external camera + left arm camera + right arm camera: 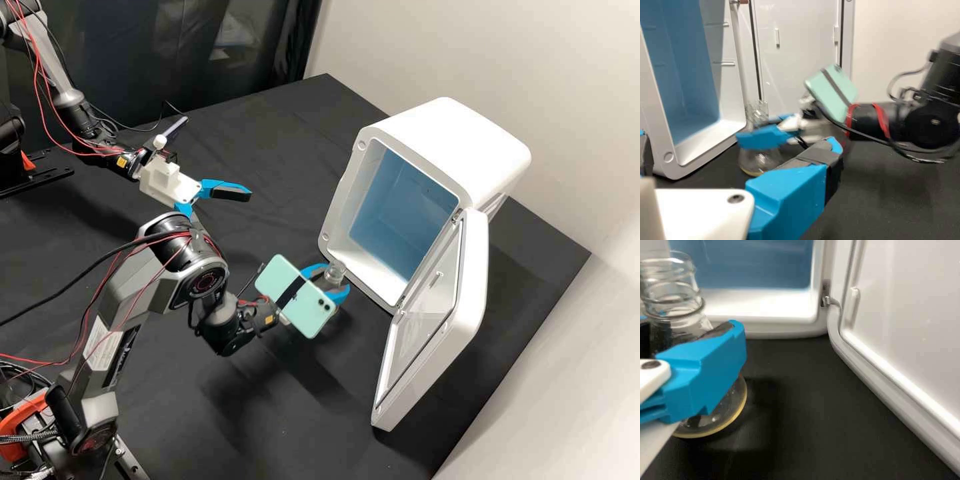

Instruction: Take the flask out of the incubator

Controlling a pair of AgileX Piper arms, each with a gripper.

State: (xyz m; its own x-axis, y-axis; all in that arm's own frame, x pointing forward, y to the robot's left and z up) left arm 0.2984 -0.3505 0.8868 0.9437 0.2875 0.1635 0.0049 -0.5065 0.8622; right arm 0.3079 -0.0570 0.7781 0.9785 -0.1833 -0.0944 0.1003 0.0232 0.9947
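A clear glass flask (pixel 333 272) stands at the black bench just outside the mouth of the white incubator (pixel 460 153), whose inside is blue. My right gripper (pixel 328 285) is shut on the flask at the base of its neck; a blue finger (pixel 705 365) lies across the flask (pixel 675 295). In the left wrist view the flask (pixel 757 150) has its base at bench level. My left gripper (pixel 217 200) hangs open and holds nothing, farther left and back from the incubator, with one finger (pixel 805 185) in the foreground.
The incubator door (pixel 440 313) is swung wide open to the right of the flask, its lower edge on the bench. A mint-green phone (pixel 297 297) is strapped to the right arm's wrist. Bare bench lies in front of and left of the flask.
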